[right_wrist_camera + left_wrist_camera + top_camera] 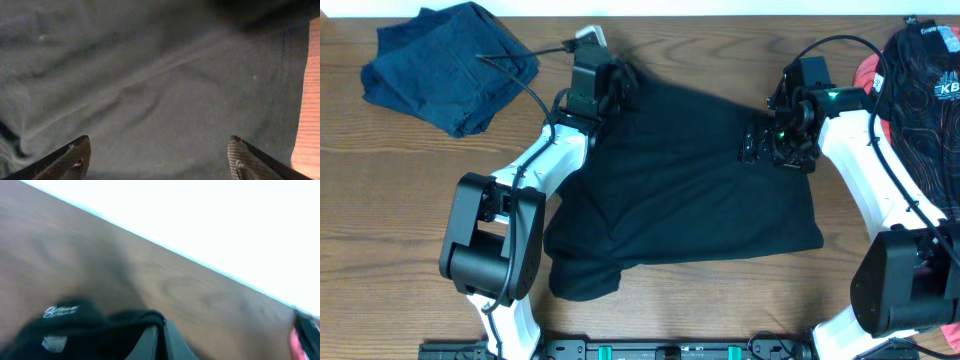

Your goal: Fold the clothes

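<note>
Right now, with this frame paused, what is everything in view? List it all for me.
black garment: one, plain black, spread across the table's middle
navy garment: one, dark blue, crumpled at the far left corner
patterned garment: one, black with red lines, at the right edge
pink garment: one, coral-pink, peeking out beside the patterned garment
table: one, brown wood
arms: two, white and black, one at each side
left hand: one, black, shut, apparently pinching the black garment's far edge
right hand: one, black, open over the black garment's right part
</note>
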### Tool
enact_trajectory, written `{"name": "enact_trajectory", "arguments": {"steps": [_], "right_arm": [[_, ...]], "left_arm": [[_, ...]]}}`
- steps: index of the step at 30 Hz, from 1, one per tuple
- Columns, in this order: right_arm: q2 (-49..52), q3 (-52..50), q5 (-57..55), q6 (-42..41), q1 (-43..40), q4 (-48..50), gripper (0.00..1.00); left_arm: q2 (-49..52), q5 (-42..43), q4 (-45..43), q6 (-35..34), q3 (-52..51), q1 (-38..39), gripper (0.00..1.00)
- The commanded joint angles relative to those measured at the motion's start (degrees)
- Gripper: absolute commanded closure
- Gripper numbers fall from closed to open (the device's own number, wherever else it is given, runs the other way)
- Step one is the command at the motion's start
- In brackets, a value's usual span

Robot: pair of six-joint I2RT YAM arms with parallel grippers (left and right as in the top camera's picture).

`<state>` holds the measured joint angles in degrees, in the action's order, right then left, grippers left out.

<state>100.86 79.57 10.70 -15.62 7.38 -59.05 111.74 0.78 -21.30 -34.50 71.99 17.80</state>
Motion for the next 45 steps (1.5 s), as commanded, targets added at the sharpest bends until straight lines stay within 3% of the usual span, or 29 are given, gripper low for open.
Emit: {"name": "enact_trajectory", "arguments": {"steps": [1, 7, 8, 9, 11, 16, 19, 26, 31, 34, 40, 41, 43, 45], "right_arm": [[-0.5, 0.6, 0.2, 0.4, 0.6, -0.1, 0.15], [-0.5, 0.5, 0.3, -0.2, 0.6, -0.3, 0.15], [-0.5, 0.5, 0.3, -0.2, 0.6, -0.2, 0.15], [-0.5, 0.5, 0.3, -0.3, 0.7, -0.1, 0.15], [-0.5, 0.5, 0.3, -0.5, 1.0, -0.1, 0.15], [-0.5, 0.5, 0.3, -0.7, 1.9, 0.3, 0.14], [-0.5, 0.5, 0.2, -0.7, 2.7, 0.6, 0.14], [-0.5, 0.5, -1.7, -3.0, 3.0, 0.5, 0.14], [-0.5, 0.5, -1.7, -3.6, 3.1, 0.5, 0.23], [-0.5, 0.0, -1.7, -3.7, 3.1, 0.5, 0.44], [-0.5, -3.5, -1.9, -4.3, 3.0, 2.9, 0.77], [-0.5, -4.1, -1.9, -4.9, 3.0, 3.7, 0.82], [-0.5, -6.0, -1.9, -5.8, 3.0, 5.9, 0.93], [-0.5, -7.8, -1.9, -6.4, 3.0, 8.3, 0.96]], "left_arm": [[0.9, -12.5, -3.8, 6.0, 0.3, -0.8, 0.94], [7.0, -15.4, -7.1, 9.4, 5.7, -5.9, 0.94], [8.5, -15.4, -6.7, 9.4, 7.1, -6.7, 0.86], [9.9, -15.4, -5.9, 9.5, 8.5, -7.4, 0.61], [11.9, -15.4, -4.3, 10.7, 10.5, -8.4, 0.00], [11.6, -15.4, 0.0, 16.9, 11.3, -8.8, 0.02], [8.6, -15.3, 6.0, 16.6, 11.3, -8.7, 0.02], [-2.6, -6.1, 33.9, 16.2, 11.3, -8.7, 0.02], [-4.7, -5.7, 50.6, 16.3, 11.2, -8.8, 0.02], [-4.6, -5.5, 56.0, 16.3, 10.2, -8.8, 0.36], [-4.6, -2.7, 60.1, 16.9, 8.9, -8.8, 0.89], [-4.6, -2.7, 60.4, 16.9, 8.9, -8.8, 0.94], [-4.5, -2.8, 61.4, 16.9, 8.9, -9.0, 0.94], [-3.9, -2.9, 61.5, 16.9, 8.9, -9.6, 0.94]]}}
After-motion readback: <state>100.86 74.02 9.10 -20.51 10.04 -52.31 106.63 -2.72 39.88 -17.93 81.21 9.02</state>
